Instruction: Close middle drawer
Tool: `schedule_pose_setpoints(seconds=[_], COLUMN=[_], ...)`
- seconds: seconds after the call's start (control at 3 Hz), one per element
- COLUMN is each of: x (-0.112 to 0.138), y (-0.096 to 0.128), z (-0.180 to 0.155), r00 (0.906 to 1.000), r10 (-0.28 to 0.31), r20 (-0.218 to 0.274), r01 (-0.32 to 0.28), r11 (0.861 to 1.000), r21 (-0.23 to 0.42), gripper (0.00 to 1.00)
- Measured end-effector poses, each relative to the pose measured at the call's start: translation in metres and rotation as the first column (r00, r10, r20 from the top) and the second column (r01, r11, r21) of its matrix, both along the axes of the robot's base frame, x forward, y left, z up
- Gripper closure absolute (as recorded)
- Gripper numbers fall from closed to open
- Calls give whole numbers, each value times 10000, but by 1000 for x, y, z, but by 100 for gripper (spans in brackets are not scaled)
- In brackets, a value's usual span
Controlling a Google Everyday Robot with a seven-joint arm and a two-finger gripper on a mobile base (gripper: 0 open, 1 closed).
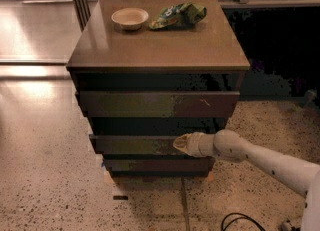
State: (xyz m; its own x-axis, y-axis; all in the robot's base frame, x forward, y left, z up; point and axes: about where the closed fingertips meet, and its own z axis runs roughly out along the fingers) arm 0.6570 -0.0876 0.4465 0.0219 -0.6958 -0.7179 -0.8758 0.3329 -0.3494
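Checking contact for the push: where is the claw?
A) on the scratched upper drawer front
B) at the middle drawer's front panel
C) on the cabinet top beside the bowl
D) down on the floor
B: the claw sits against the right part of the front of the middle drawer, below the scratched drawer.

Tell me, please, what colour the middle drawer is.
Middle drawer: dark brown, camera view; gripper at its front.
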Motion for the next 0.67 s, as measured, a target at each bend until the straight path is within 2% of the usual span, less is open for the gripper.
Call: schedule_pose_setpoints(seconds=[0.67], x=[14], y=[3], z=[-8], r00=[9999], r10=[-93], r20=[107], r01=[93], r11=[10000], r21=[19], gripper=[100])
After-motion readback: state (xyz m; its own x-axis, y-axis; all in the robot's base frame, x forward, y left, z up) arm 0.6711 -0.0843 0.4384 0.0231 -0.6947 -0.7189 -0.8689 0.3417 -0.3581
